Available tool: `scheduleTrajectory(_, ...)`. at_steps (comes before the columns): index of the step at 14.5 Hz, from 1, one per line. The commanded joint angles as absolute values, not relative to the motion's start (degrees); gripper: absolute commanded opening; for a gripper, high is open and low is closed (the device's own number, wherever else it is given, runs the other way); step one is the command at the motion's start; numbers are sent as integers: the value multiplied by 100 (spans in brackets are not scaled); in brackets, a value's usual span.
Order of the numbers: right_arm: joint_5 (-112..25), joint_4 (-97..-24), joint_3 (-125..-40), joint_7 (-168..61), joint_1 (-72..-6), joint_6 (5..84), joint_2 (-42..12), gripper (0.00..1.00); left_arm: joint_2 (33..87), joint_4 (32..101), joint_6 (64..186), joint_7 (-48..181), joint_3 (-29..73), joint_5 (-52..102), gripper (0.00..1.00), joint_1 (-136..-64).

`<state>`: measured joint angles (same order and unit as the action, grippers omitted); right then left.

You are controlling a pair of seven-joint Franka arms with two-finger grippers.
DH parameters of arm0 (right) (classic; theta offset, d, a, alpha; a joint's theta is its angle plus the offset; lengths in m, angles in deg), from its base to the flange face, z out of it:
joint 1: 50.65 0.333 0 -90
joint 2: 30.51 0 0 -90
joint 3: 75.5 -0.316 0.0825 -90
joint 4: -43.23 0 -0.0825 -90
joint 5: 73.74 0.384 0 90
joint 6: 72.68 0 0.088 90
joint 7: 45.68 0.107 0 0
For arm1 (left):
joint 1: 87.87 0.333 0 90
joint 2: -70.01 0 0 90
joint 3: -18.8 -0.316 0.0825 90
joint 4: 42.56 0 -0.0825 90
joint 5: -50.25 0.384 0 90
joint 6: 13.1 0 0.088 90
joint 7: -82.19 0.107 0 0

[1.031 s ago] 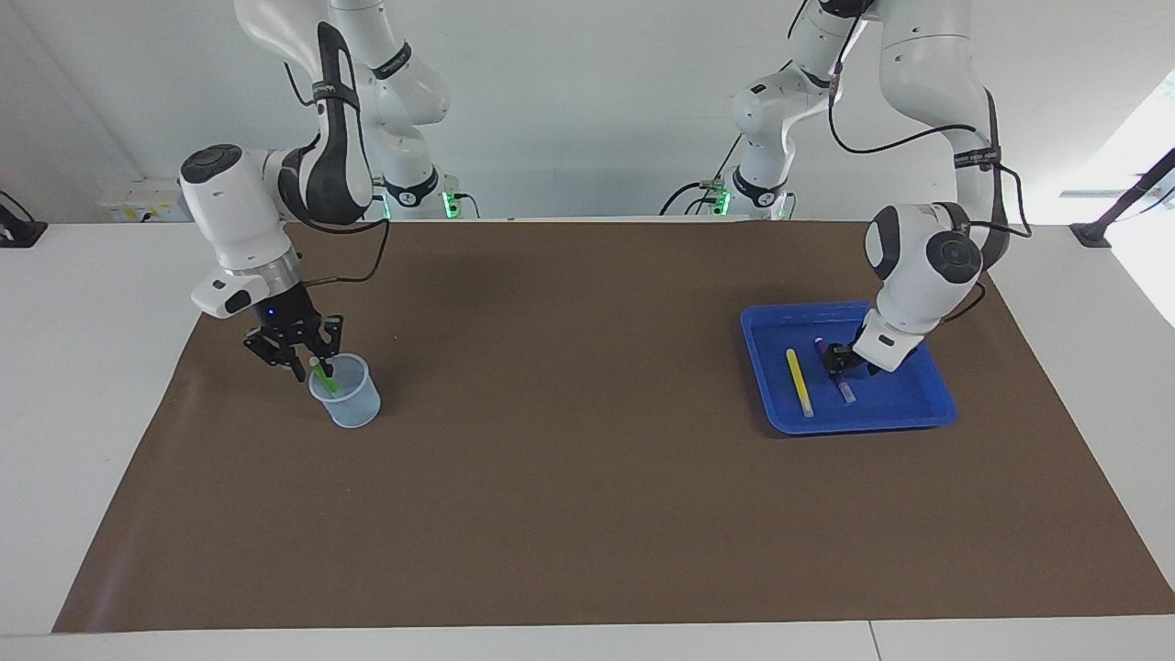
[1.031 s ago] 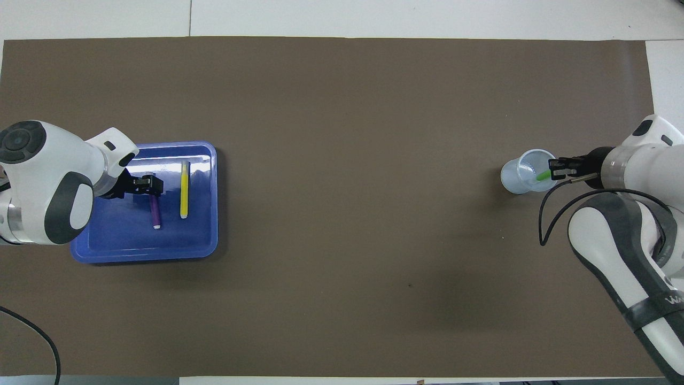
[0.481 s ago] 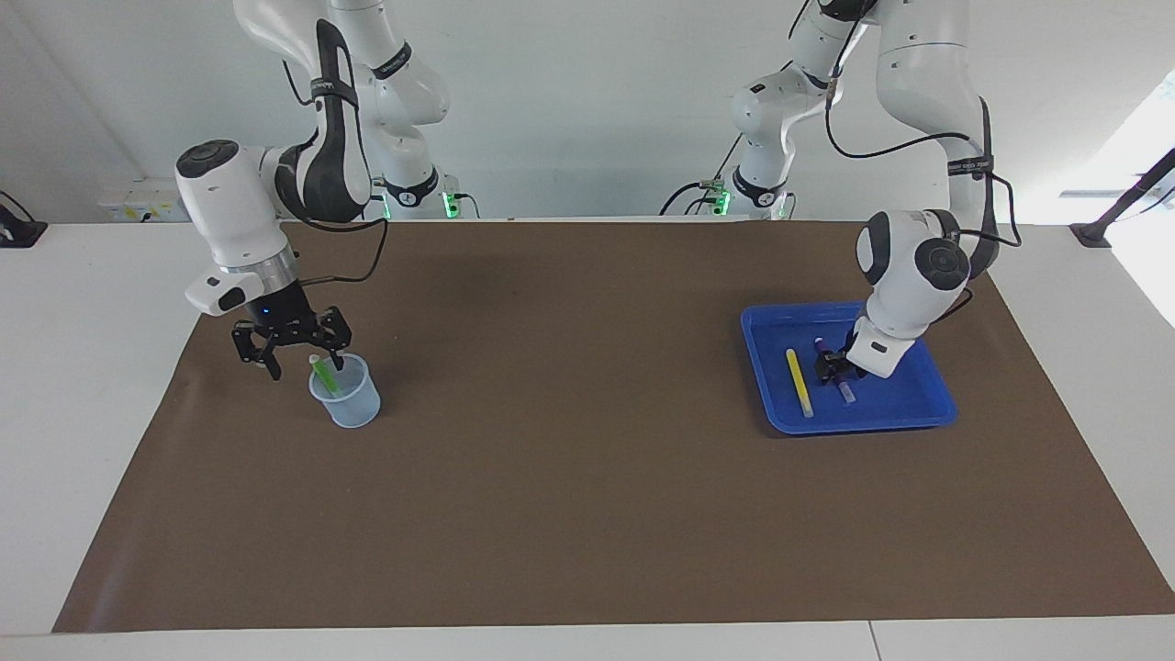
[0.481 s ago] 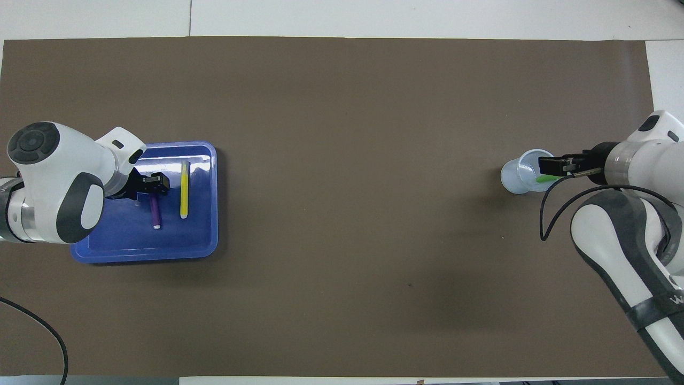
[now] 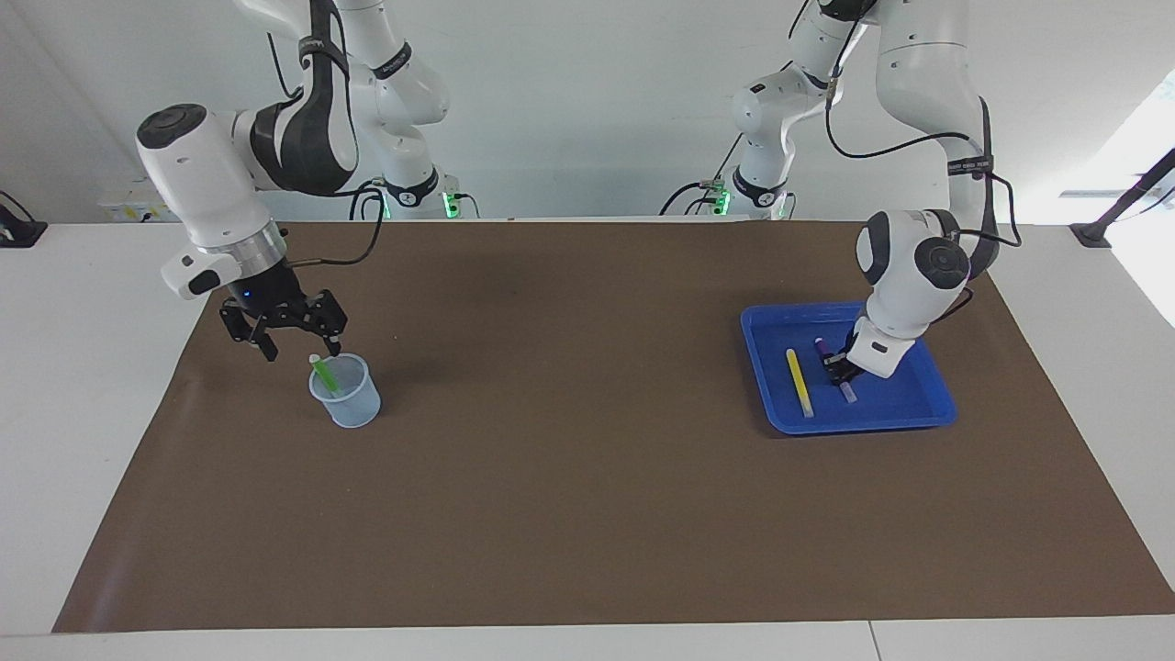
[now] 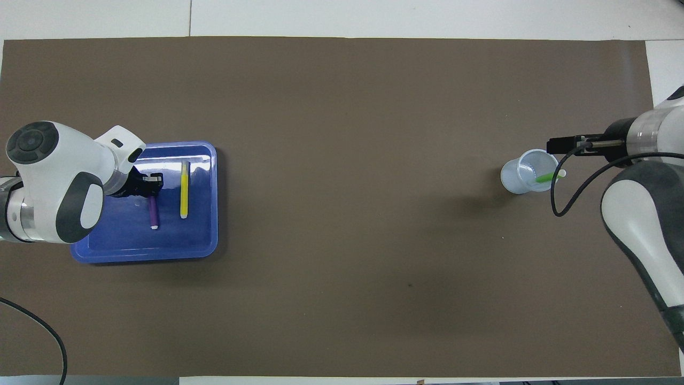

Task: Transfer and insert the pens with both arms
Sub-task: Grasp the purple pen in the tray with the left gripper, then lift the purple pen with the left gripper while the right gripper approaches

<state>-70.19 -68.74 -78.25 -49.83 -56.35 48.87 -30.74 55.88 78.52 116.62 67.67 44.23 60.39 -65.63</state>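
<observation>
Yellow pen beside purple pen

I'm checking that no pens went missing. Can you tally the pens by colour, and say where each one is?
Green pen: 1, standing in the clear cup
Yellow pen: 1, lying in the blue tray
Purple pen: 1, lying in the blue tray under the left hand
Total: 3 pens
</observation>
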Motion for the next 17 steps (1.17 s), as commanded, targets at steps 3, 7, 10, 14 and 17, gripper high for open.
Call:
scheduleTrajectory(3, -7550, -5978, -7848, -4050, -5241, 3474, -3076, 100, 5586, 7890, 11733, 6672, 4402, 6168, 0, -6528)
scheduleTrajectory(7, -7541, -5855, -7883, -4041, -5232, 2561, -3577, 100, 5594, 7724, 11541, 6637, 4402, 6010, 0, -6519)
scheduleTrajectory(10, -7541, -5338, -7884, -4049, -5241, 2032, -3473, 100, 5603, 7171, 10848, 6628, 4402, 5370, 0, -6510)
scheduleTrajectory(14, -7550, -4801, -7884, -4049, -5241, 1715, -3245, 100, 5621, 6503, 9995, 6244, 4402, 4798, 0, -6519)
scheduleTrajectory(17, -7541, -4563, -7884, -4058, -5249, 1592, -3174, 100, 5647, 6055, 9389, 5365, 4411, 4236, 0, -6589)
